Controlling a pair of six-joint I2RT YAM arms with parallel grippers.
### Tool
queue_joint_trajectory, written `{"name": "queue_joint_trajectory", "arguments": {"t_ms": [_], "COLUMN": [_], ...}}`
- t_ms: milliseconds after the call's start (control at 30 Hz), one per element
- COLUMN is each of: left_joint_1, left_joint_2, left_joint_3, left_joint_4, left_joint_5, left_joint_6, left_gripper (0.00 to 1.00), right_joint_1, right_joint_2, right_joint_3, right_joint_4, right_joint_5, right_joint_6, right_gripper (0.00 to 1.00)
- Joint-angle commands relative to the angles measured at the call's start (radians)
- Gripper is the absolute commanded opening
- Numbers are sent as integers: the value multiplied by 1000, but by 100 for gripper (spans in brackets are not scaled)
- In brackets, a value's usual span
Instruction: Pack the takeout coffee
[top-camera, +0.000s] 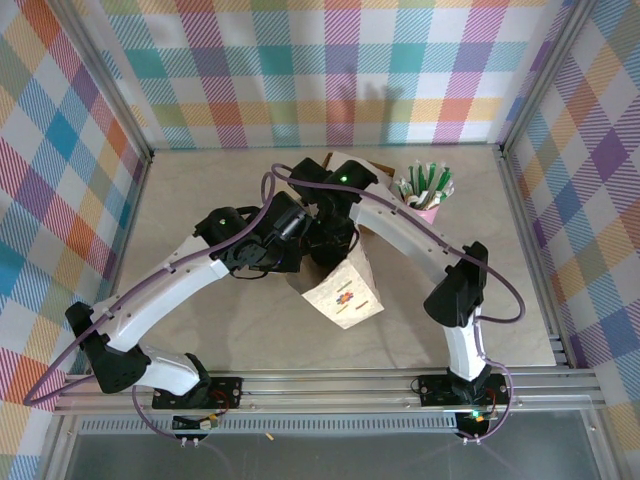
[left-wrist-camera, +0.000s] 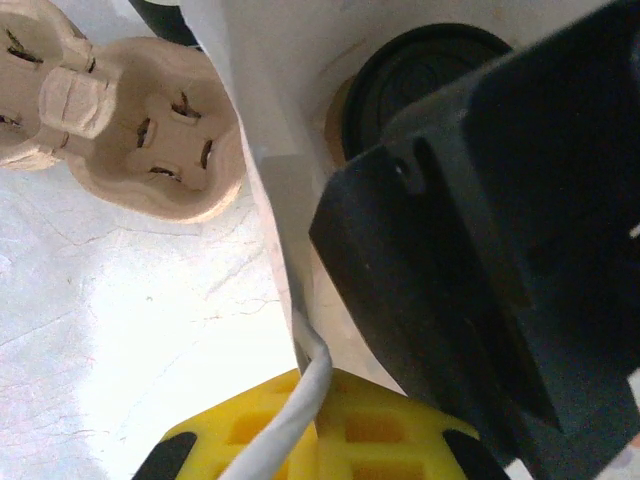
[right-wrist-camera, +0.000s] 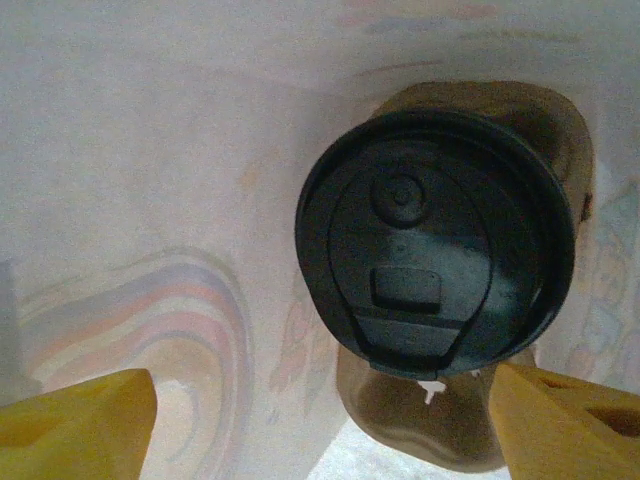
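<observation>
The takeout coffee is seen from above inside the white paper bag, its round black lid facing the right wrist camera. My right gripper is down in the bag mouth, its yellow fingers spread wide on either side below the lid and not touching it. My left gripper is shut on the bag's white edge, pinching it between yellow pads. In the left wrist view the black lid shows past the right gripper's dark body. From above, both grippers meet at the bag's top.
A tan pulp cup carrier shows beneath the coffee's lid. A pink cup of green-and-white sticks stands at the back right. Frame rails and plaid walls close the table in on all sides.
</observation>
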Motion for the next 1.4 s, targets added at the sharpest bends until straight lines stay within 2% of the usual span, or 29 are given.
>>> {"name": "queue_joint_trajectory", "arguments": {"t_ms": [0, 500, 900, 1000, 1233, 1367], "left_joint_1": [-15, -21, -21, -16, -12, -12], "left_joint_2": [9, 12, 9, 0, -6, -4], "left_joint_3": [38, 50, 59, 51, 62, 73], "left_joint_4": [-40, -58, -74, -80, -71, -68], "left_joint_5": [-21, -29, -46, -55, -49, -53], "left_joint_6": [9, 3, -14, -27, -38, -41], "left_gripper": [0, 0, 0, 6, 33, 40], "right_joint_1": [8, 6, 5, 5, 5, 5], "right_joint_2": [-46, -136, -149, -161, -166, -163], "right_joint_3": [-27, -142, -72, -64, -21, 9], "right_joint_4": [34, 182, 97, 86, 66, 50], "right_joint_5": [-58, -146, -94, -79, -59, -37], "right_joint_6": [21, 32, 39, 46, 44, 45], "right_gripper": [85, 79, 70, 68, 67, 67]}}
